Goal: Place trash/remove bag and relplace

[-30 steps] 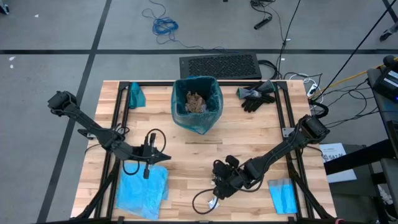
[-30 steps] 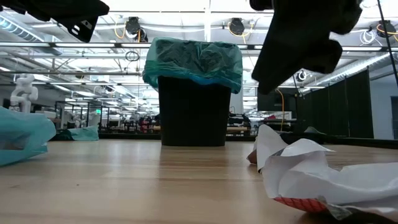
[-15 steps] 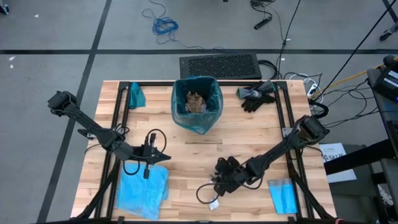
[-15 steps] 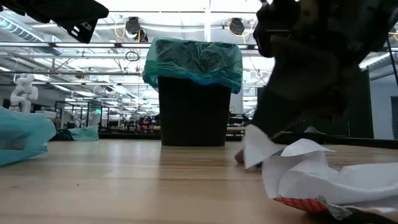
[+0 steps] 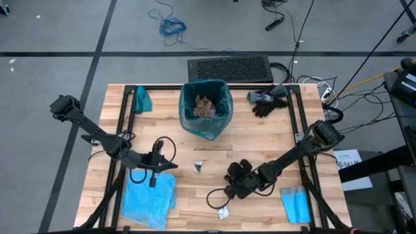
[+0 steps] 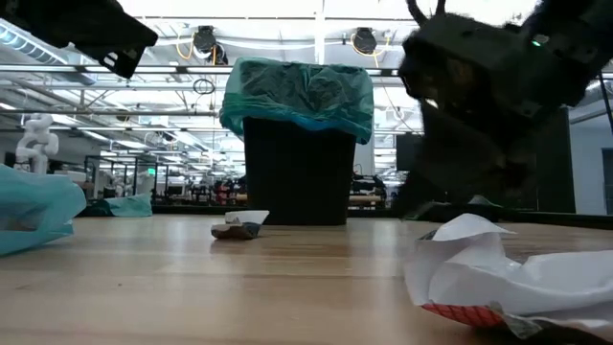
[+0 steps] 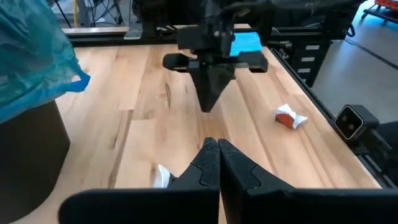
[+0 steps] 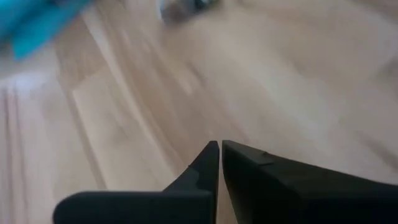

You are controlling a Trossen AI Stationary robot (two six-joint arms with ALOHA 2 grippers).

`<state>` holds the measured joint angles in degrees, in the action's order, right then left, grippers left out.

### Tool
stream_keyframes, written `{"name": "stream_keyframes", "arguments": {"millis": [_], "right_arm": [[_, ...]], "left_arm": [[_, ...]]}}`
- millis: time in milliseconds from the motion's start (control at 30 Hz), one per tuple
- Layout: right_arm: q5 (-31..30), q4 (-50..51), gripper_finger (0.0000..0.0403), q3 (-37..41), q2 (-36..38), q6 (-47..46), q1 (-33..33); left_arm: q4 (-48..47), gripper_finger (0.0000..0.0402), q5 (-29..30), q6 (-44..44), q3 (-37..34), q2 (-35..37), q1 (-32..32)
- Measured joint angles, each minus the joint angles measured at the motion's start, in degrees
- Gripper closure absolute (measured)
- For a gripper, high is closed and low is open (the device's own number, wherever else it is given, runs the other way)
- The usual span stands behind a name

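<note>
The black bin (image 5: pixel 205 107) stands at the table's far middle, lined with the teal bag (image 6: pixel 297 96), with brown paper trash (image 5: pixel 205 106) inside. A small crumpled scrap (image 5: pixel 198 167) lies on the wood in front of the bin, between my two grippers. A white-and-red wrapper (image 5: pixel 223 213) lies near the front edge. My right gripper (image 7: pixel 211 107) points down just above the table, right of the scrap, shut with nothing between its fingers. My left gripper (image 5: pixel 172 165) hovers left of the scrap, shut and empty.
A sky-blue plastic bag (image 5: pixel 149 198) lies at the front left and a small blue folded cloth (image 5: pixel 296 203) at the front right. Black gloves (image 5: pixel 268 99) and a teal cloth (image 5: pixel 142 99) lie at the far corners. Black frame rails run along both table sides.
My right gripper has dropped toward the table, tipped more steeply down, and shut. The small scrap that lay under it has shot away toward the table's left and now rests in front of the bin. The white wrapper has stayed in place.
</note>
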<state>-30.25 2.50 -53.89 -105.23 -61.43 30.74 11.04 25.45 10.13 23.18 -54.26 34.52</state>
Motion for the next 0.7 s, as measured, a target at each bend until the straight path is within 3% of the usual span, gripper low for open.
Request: {"name": "stream_keyframes", "arguments": {"millis": [167,367,533,700], "right_arm": [[-0.74,-9.93,0.0361,0.0,0.08,8.82,-0.88],[-0.28,-11.98,0.0321,0.0,0.08,11.01,-2.74],[0.27,-17.11,0.0304,0.0,0.07,17.97,-5.02],[0.82,-22.53,0.0282,0.0,0.07,33.3,-6.96]], "left_arm": [[-0.6,0.0402,-2.47,0.34,0.0,0.01,-0.01],[-19.11,0.0402,-2.35,14.71,0.72,-0.65,-0.9],[-18.31,0.0402,-1.62,14.61,0.91,-0.46,-1.13],[-18.55,0.0402,-1.4,14.6,0.92,-0.46,-1.15]]}}
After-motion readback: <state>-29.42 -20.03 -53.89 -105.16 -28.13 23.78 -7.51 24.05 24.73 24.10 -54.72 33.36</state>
